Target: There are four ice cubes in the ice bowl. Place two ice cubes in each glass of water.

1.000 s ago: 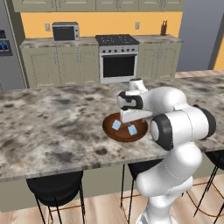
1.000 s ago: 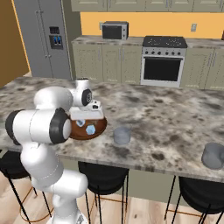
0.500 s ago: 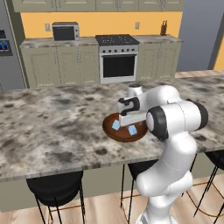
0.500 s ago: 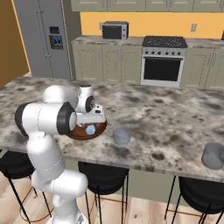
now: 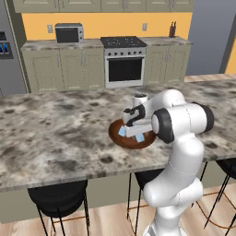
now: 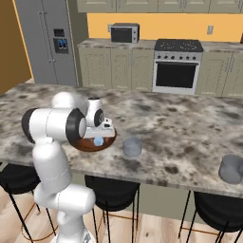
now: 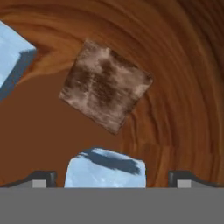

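The dark wooden ice bowl [image 5: 119, 141] [image 6: 110, 141] sits on the island counter near its front edge. My gripper [image 5: 132, 129] [image 6: 100, 135] [image 7: 111, 179] is low inside it, open, its fingertips [image 7: 41, 178] standing apart on either side of one pale-blue ice cube [image 7: 105, 168]. Another ice cube [image 7: 11, 57] lies at the hand view's upper left, and a see-through ice cube, with the brown showing through it, rests on the bowl's floor [image 7: 183, 87]. Ice cubes [image 5: 139, 138] [image 6: 98, 141] show beside the hand. One glass of water [image 6: 132, 147] stands just right of the bowl, the other glass [image 6: 231, 169] far right.
My own white arm [image 5: 182, 122] bends over the counter's front edge beside the bowl. Black bar stools [image 5: 57, 199] stand under the overhang. A stove [image 5: 123, 62] and cabinets line the back wall, with a fridge [image 6: 45, 42] on the left.
The hand has come down from above the bowl into it, and the arm has folded closer over the counter's edge. The bowl and glasses have stayed put.
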Tool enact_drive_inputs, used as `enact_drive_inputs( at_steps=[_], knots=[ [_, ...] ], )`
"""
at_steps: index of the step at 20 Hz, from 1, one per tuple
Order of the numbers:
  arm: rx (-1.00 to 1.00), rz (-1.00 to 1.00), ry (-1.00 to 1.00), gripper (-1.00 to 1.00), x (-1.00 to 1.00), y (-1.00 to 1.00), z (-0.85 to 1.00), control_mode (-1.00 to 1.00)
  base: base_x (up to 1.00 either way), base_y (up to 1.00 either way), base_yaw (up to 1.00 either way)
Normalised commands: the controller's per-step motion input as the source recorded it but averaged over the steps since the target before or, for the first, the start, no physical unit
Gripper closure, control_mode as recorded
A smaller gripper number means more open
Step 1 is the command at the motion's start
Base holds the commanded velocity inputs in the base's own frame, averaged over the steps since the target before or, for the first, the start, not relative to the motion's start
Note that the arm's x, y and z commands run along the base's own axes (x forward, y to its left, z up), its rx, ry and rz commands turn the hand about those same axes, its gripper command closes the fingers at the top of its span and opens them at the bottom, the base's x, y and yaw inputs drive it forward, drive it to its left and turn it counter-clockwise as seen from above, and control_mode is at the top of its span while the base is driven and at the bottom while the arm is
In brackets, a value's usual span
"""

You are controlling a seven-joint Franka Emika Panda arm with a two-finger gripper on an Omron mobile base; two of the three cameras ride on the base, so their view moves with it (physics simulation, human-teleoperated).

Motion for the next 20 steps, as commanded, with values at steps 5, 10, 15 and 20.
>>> enact_drive_inputs(
  at_steps=[5,10,15,20],
  knots=[
    [0.00,0.00,0.00,1.00,0.00,0.03,-0.09,-1.00,0.00,0.00,0.00],
    [0.01,-0.04,0.00,1.00,-0.14,-0.10,0.91,-1.00,0.00,0.00,0.00],
    [0.00,-0.14,0.01,1.00,-0.35,-0.69,1.00,-1.00,0.00,0.00,0.00],
    [0.00,-0.21,0.08,1.00,0.00,-0.67,1.00,-1.00,0.00,0.00,0.00]
  ],
)
